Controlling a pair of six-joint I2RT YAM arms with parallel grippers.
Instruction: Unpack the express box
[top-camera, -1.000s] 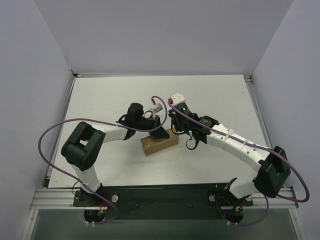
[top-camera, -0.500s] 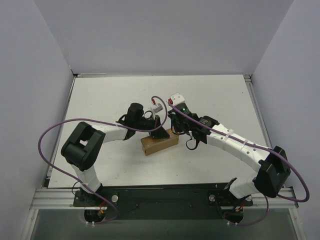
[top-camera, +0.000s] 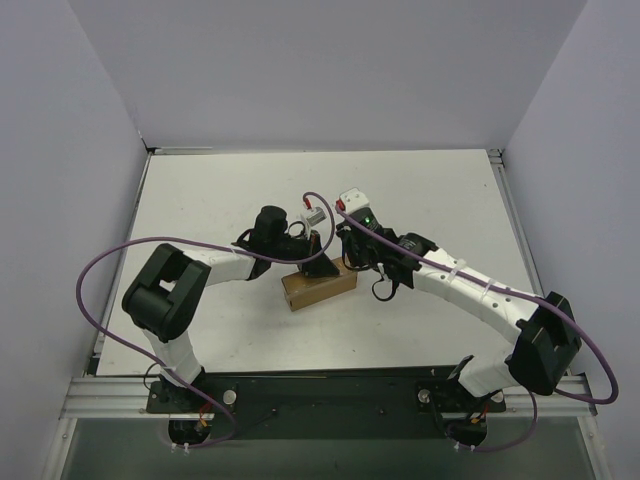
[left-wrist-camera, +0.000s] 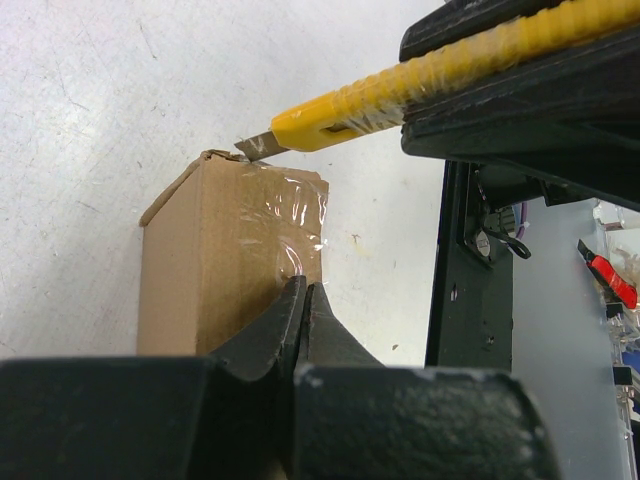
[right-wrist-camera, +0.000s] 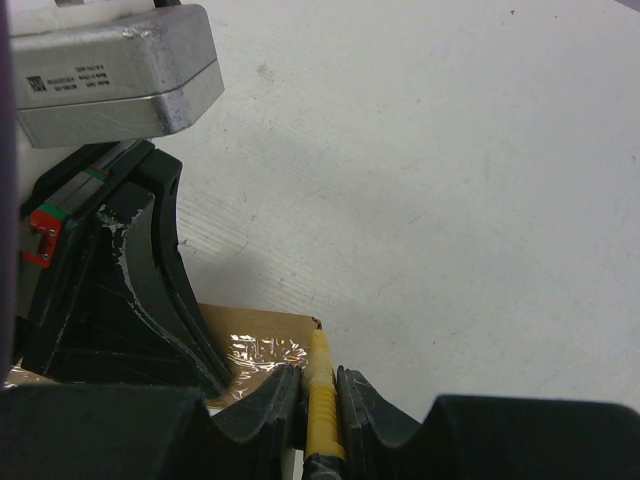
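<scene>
The express box (top-camera: 318, 288) is a small brown cardboard box lying mid-table, with shiny clear tape (left-wrist-camera: 292, 225) across its top. My left gripper (left-wrist-camera: 303, 290) is shut, its tips resting on the taped top of the box (left-wrist-camera: 225, 270) with nothing between them. My right gripper (right-wrist-camera: 320, 374) is shut on a yellow utility knife (right-wrist-camera: 321, 395). In the left wrist view, the knife's (left-wrist-camera: 400, 85) blade tip (left-wrist-camera: 254, 148) touches the box's far top corner. From above, the left gripper (top-camera: 318, 262) and right gripper (top-camera: 348, 262) meet over the box's far edge.
White tabletop (top-camera: 430, 200) surrounds the box, with grey walls on three sides. The left arm's black fingers (right-wrist-camera: 130, 290) and grey wrist camera (right-wrist-camera: 110, 70) stand close to the left of the knife. A black rail (top-camera: 320, 385) runs along the near edge.
</scene>
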